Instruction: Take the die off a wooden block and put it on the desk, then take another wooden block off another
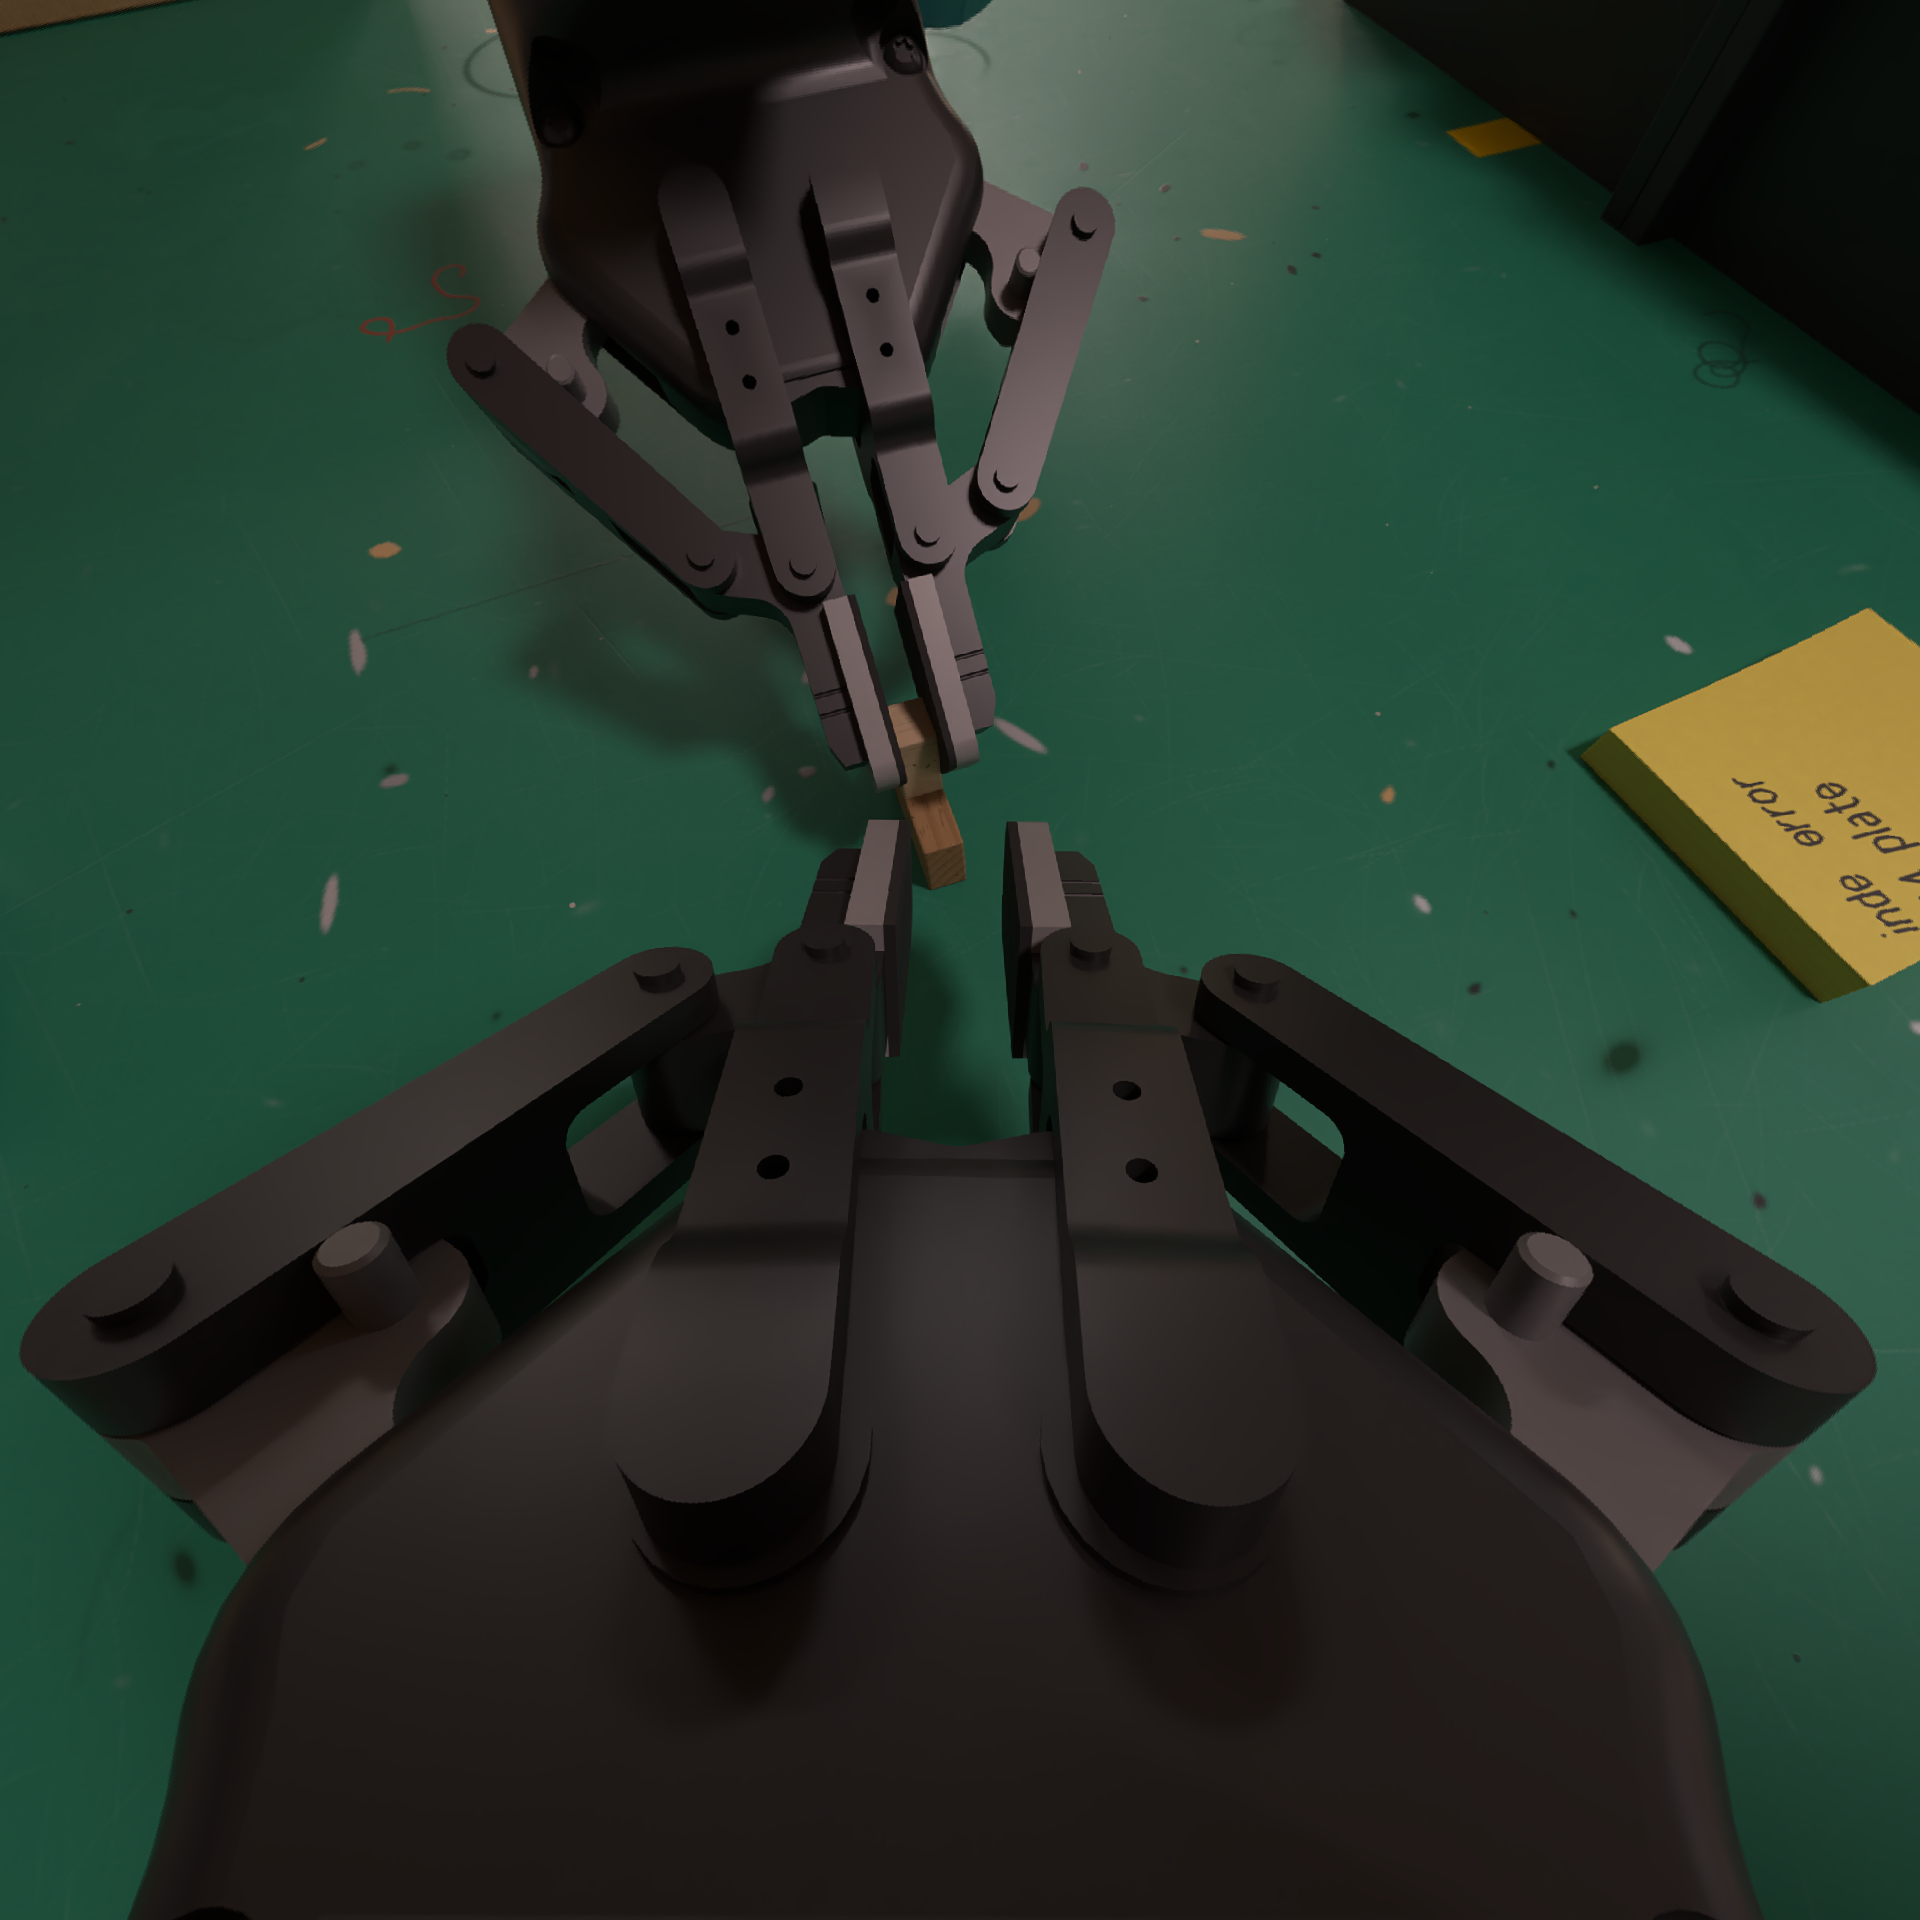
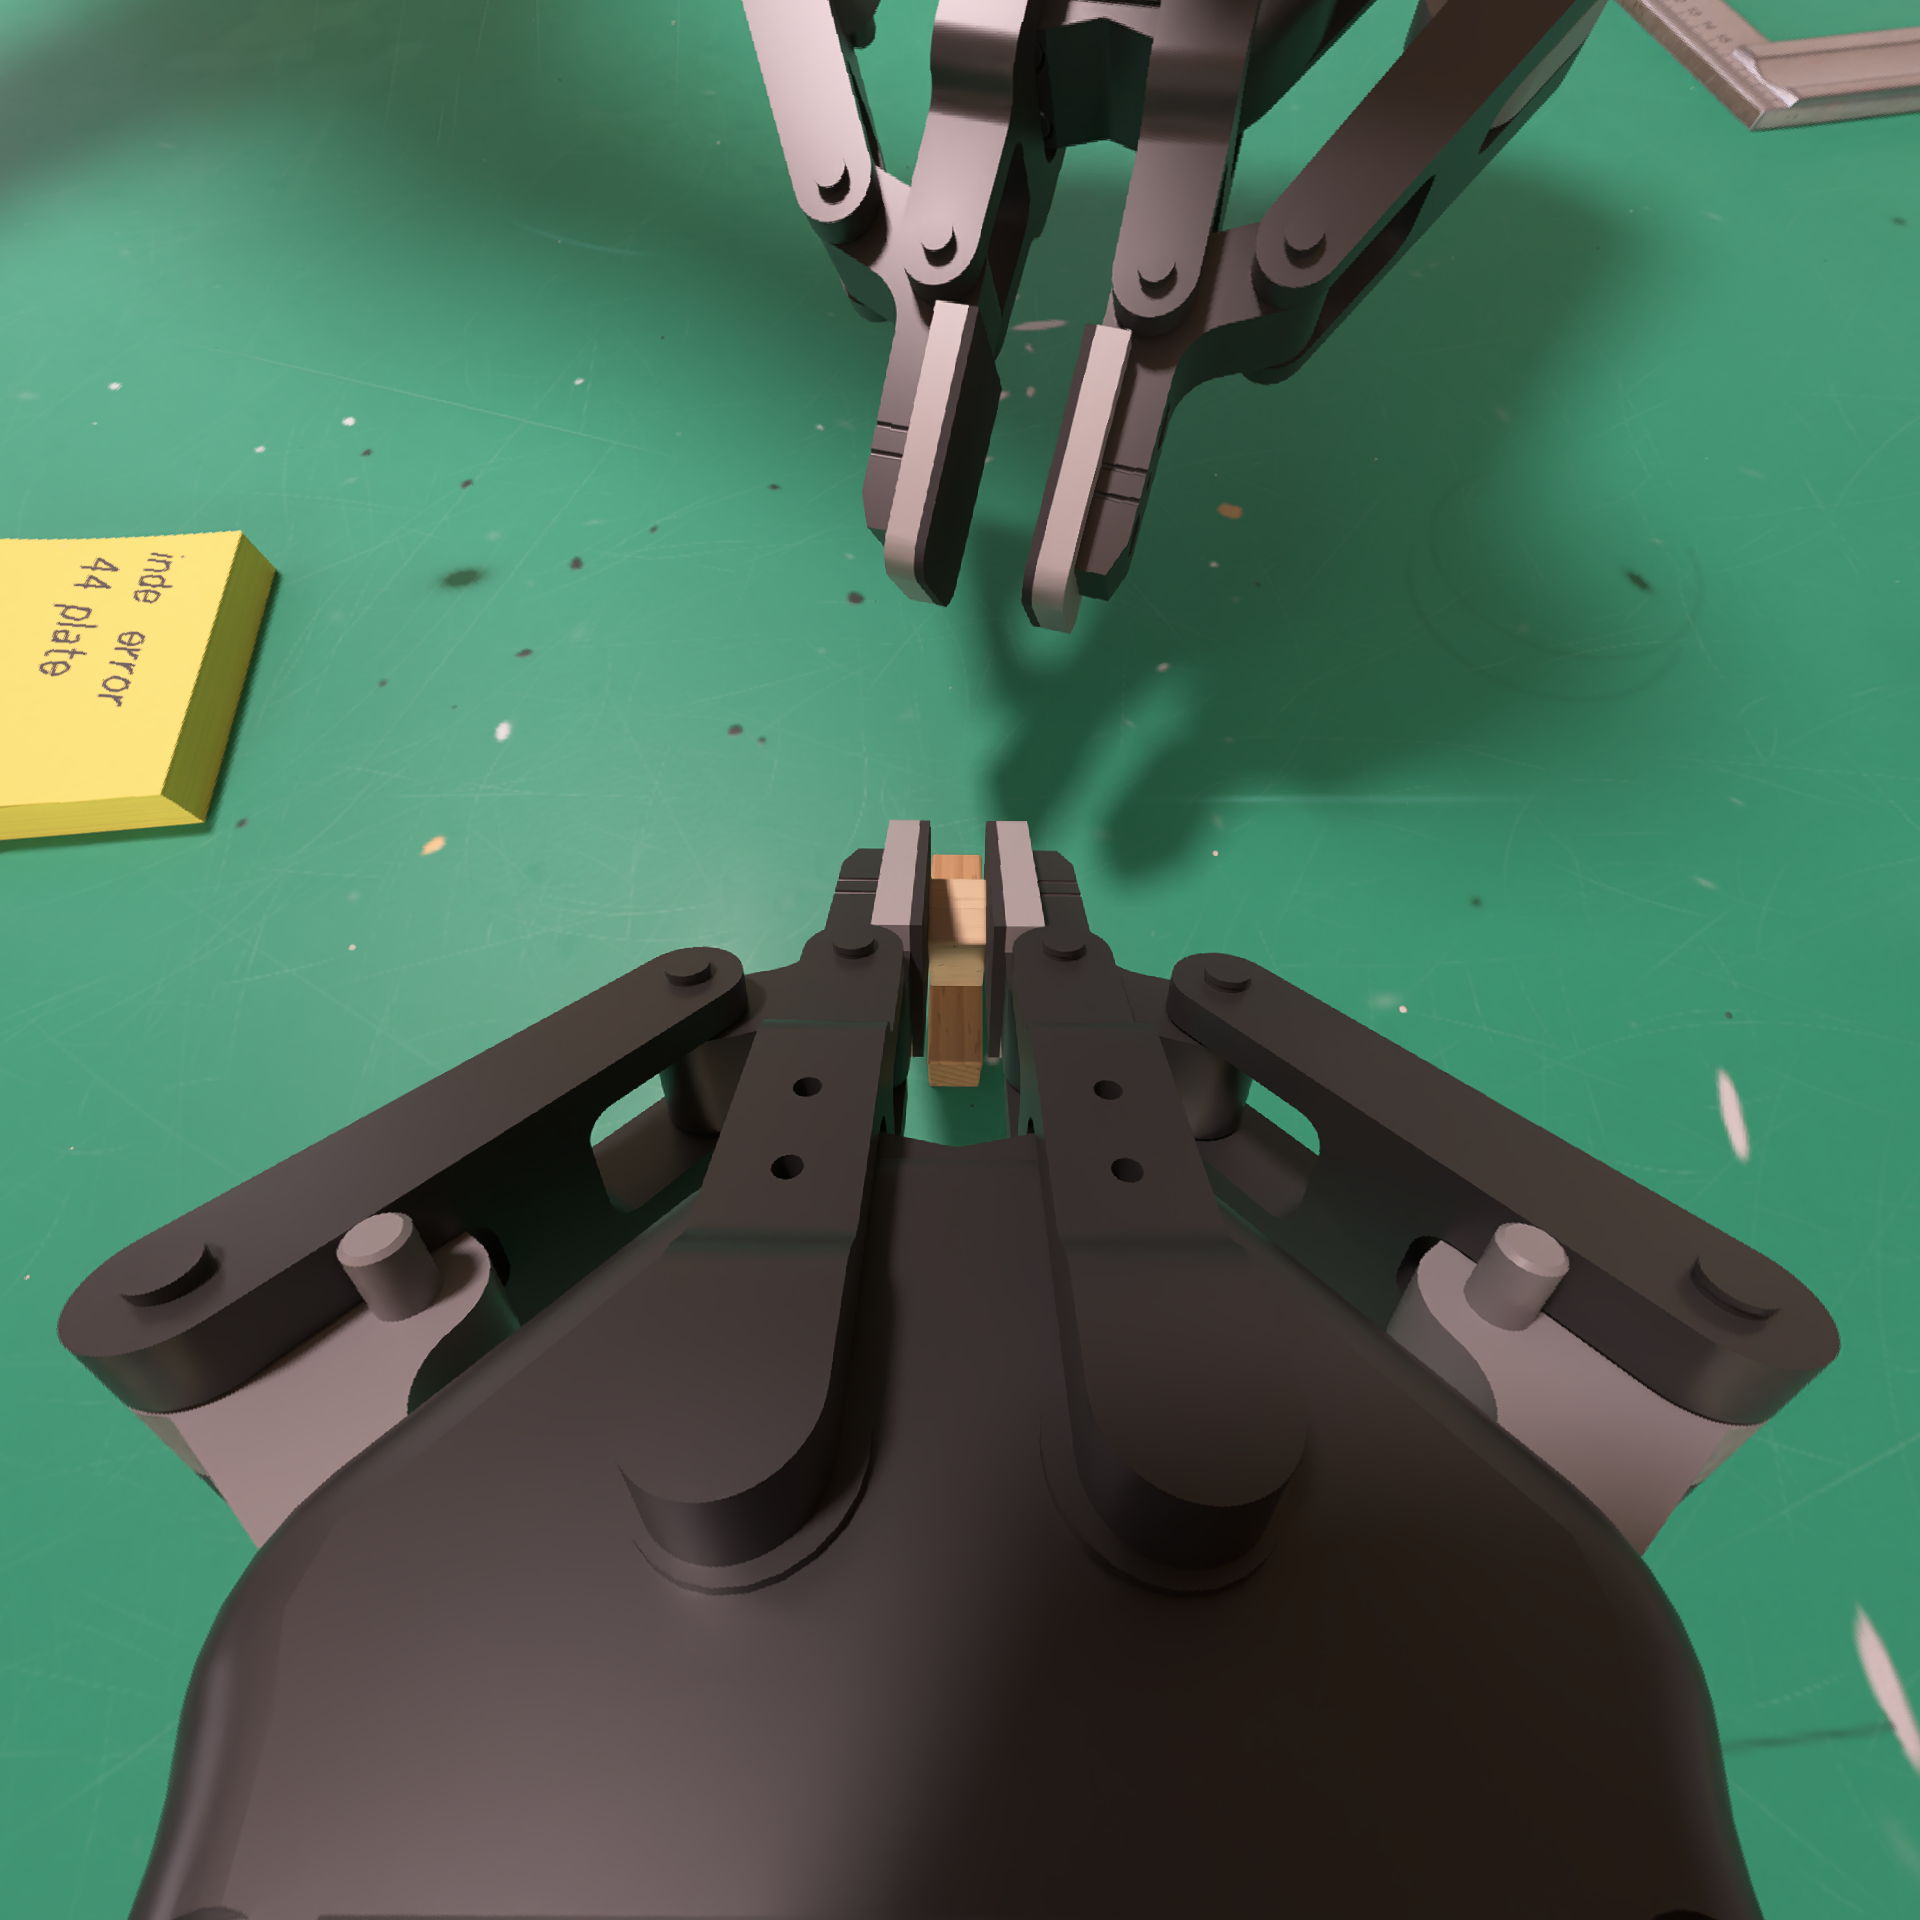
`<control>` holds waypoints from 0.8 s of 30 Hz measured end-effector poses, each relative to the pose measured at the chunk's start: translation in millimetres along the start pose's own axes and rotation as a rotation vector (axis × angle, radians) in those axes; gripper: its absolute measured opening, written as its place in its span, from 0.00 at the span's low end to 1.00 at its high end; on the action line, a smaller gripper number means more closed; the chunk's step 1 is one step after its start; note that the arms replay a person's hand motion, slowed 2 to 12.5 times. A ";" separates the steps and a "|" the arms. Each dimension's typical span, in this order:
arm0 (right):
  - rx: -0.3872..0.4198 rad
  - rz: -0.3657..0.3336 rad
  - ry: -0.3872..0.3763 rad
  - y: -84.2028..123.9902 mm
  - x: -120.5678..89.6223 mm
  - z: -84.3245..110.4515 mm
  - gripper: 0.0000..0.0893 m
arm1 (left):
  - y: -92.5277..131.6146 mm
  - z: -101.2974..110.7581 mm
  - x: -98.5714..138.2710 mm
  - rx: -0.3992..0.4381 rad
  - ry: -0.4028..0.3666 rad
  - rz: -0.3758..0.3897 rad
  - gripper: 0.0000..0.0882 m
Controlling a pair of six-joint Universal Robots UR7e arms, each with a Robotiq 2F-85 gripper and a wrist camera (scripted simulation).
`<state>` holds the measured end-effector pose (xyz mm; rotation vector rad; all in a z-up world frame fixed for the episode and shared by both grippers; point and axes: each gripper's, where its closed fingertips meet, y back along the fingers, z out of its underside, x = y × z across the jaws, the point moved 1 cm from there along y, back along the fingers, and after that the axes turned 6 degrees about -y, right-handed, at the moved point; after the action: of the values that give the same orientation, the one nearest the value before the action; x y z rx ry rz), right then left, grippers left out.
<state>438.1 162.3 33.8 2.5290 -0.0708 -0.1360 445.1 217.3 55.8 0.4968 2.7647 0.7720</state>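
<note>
My right gripper [image 2: 956,862] is shut on a small light wooden block [image 2: 961,909], and a second wooden block [image 2: 954,1029] sits right under it. In the left wrist view the right gripper [image 1: 914,764] comes down from the top, holding the upper block [image 1: 914,743] over the lower block [image 1: 940,847] on the green desk [image 1: 1351,623]. Whether the two blocks touch I cannot tell. My left gripper [image 1: 956,862] is open and empty, its fingertips just short of the lower block. It also shows in the right wrist view [image 2: 987,603]. No die is in view.
A yellow pad of sticky notes [image 1: 1787,790] lies on the desk to one side, also in the right wrist view [image 2: 104,675]. A metal square [image 2: 1787,73] lies at the far corner. A dark box [image 1: 1714,125] stands at the desk's edge.
</note>
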 end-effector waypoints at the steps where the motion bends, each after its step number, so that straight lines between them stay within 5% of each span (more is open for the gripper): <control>1: 0.001 0.000 -0.001 -0.1 0.0 -0.1 0.10 | 0.0 -0.1 -0.1 0.001 -0.001 -0.001 0.18; 24: -0.003 -0.010 -0.010 -0.7 0.2 1.0 0.10 | 2.7 -3.9 0.6 0.033 -0.012 0.001 0.16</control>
<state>438.1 162.4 32.6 2.5266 -0.0623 -0.1531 444.1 217.9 60.4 0.5070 2.7703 0.7227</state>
